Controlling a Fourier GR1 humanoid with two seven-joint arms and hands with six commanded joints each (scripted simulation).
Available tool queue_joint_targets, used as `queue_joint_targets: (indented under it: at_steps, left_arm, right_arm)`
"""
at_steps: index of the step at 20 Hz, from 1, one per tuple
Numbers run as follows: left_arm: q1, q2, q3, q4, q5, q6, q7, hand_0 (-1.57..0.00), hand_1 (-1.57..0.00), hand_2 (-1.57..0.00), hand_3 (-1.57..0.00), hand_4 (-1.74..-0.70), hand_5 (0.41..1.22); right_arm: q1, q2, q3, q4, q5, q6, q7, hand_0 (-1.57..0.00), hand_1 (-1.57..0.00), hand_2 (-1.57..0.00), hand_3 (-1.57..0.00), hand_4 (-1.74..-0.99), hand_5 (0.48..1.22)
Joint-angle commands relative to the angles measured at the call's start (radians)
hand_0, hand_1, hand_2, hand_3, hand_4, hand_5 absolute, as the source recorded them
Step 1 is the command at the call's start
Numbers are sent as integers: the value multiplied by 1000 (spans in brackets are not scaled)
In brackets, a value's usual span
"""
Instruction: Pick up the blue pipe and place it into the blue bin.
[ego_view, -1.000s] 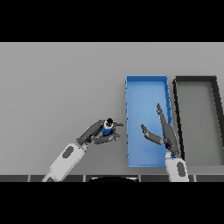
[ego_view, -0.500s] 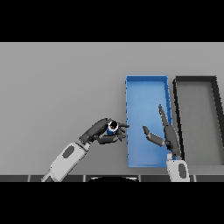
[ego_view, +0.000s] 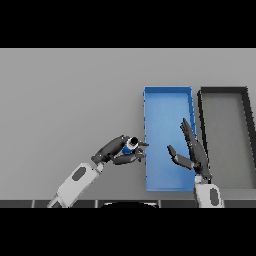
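Observation:
The blue pipe (ego_view: 130, 145) is a short blue tube with a pale end, held in my left hand (ego_view: 118, 150), whose fingers and thumb are curled round it. The hand hovers just left of the blue bin's (ego_view: 166, 98) left wall, fingertips reaching its edge. The bin is a long open blue tray in the right half of the table. My right hand (ego_view: 192, 152) stands open over the bin's right side, fingers straight and pointing away from me, thumb out to the left.
A black bin (ego_view: 222, 92) of like shape lies right beside the blue one, on its right. The grey table (ego_view: 65, 100) stretches away to the left and to the far side.
My left hand has carried the pipe slightly to the right, from just left of the bin up to its left wall. The right hand has shifted slightly.

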Motion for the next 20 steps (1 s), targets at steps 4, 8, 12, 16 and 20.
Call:
queue_joint_targets:
  at_steps: [4, 8, 12, 16, 20]
  left_arm:
    - [2, 15, 3, -12, 0, -9, -7, -1571, -1571, -1571, -1494, -1741, 1221]
    - [-6, 4, 0, 0, -9, -13, -20, -1571, -1571, -1571, -1488, -1741, 1221]
    - [-5, 5, 0, -3, -16, -8, -9, -1571, -1571, -1571, -1484, -1741, 1221]
    - [3, 14, 1, -5, -10, -32, -39, -1571, -1571, -1571, -1488, -1741, 1221]
    - [-6, 4, 8, 7, 13, -54, -40, -1571, -1571, -1571, -1532, -1741, 1221]
  right_arm:
    - [-63, -123, 1, -124, -225, 181, 115, 1, 1, 1, 1, -1282, 537]
    - [-169, -210, 60, -218, -334, 259, 284, 1, 1, 1, 1, -1314, 500]
    - [-298, -210, 137, -216, -336, 297, 372, 1, 1, 1, 1, -1311, 517]
    - [-416, -177, 203, -162, -308, 335, 419, 1, 1, 1, 1, -1253, 529]
    - [-496, -123, 254, -115, -291, 347, 461, 1, 1, 1, 1, -1227, 532]
